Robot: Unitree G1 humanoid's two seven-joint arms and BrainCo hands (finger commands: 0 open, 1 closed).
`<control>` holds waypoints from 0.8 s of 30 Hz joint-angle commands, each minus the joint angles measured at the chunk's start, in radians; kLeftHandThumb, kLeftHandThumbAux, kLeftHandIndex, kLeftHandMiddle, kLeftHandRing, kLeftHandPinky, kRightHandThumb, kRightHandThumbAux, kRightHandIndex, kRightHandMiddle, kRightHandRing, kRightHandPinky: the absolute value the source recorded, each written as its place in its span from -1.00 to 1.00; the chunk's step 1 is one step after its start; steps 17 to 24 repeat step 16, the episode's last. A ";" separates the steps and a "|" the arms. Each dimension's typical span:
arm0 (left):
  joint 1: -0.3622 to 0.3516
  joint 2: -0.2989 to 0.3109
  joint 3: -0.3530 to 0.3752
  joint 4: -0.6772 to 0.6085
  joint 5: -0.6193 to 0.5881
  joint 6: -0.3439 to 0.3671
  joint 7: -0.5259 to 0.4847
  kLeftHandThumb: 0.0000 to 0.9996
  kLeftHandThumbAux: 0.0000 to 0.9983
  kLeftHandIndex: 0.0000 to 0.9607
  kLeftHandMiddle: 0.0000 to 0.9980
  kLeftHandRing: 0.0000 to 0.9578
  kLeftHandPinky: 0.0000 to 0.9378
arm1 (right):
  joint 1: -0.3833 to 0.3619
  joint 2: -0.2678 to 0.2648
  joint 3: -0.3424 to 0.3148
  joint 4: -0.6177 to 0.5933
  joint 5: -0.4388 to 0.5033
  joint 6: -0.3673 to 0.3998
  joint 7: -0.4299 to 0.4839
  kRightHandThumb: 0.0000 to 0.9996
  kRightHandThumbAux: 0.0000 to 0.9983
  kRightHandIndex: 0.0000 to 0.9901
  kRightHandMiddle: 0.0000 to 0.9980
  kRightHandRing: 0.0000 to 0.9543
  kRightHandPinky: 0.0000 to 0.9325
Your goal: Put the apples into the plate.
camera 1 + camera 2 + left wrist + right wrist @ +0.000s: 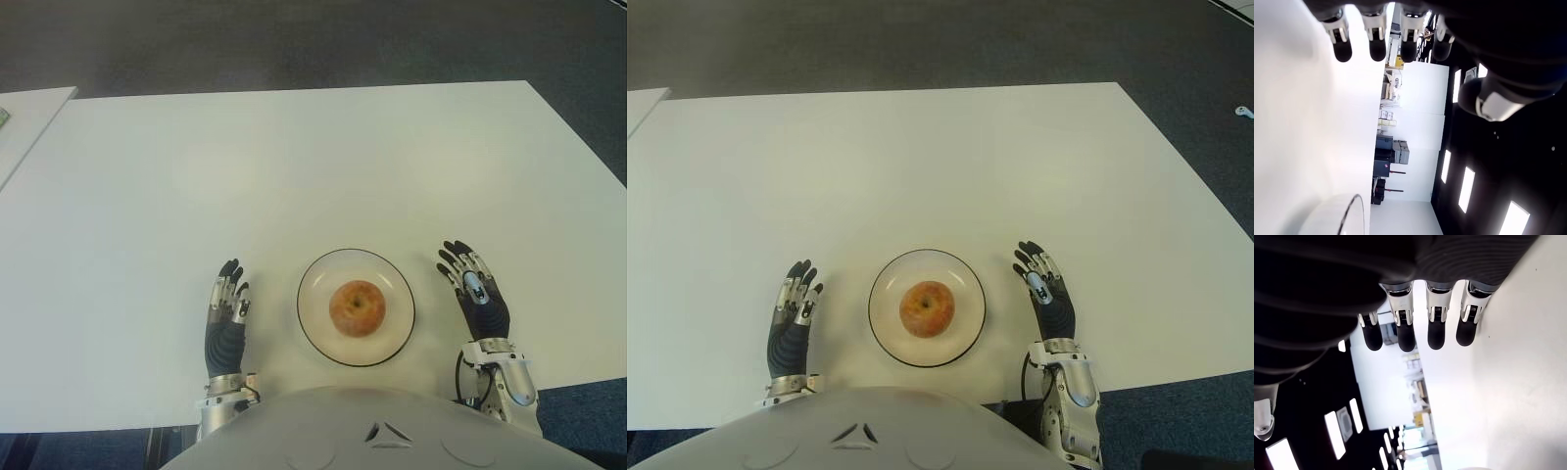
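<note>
One reddish-yellow apple (357, 307) sits in the middle of a clear round plate (315, 281) with a dark rim, near the front edge of the white table (294, 166). My left hand (226, 315) shows to the left of the plate, fingers stretched out and holding nothing. My right hand (473, 285) shows to the right of the plate, fingers also straight and empty. In the left wrist view the plate's rim (1354, 208) shows at the bottom, well away from the straight fingertips (1343, 47). The right wrist view shows straight fingertips (1405, 335) above the table.
A second white table's corner (29, 113) stands at the far left. Dark carpet (294, 39) lies beyond the table's far edge and off its right side. The table's front edge runs just behind both wrists.
</note>
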 commanded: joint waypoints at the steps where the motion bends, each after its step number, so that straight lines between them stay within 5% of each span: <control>1: -0.001 -0.018 0.001 0.008 -0.014 0.004 -0.009 -0.72 -0.10 -0.98 -0.97 -1.00 -1.00 | 0.007 0.001 0.006 -0.001 -0.010 0.015 -0.007 -0.61 -0.07 -0.71 -0.67 -0.76 -0.74; 24: 0.024 -0.005 0.000 -0.025 0.027 0.031 -0.001 -0.74 -0.09 -0.99 -0.98 -1.00 -1.00 | 0.018 0.000 0.011 -0.017 -0.012 0.032 -0.014 -0.62 -0.05 -0.72 -0.68 -0.76 -0.75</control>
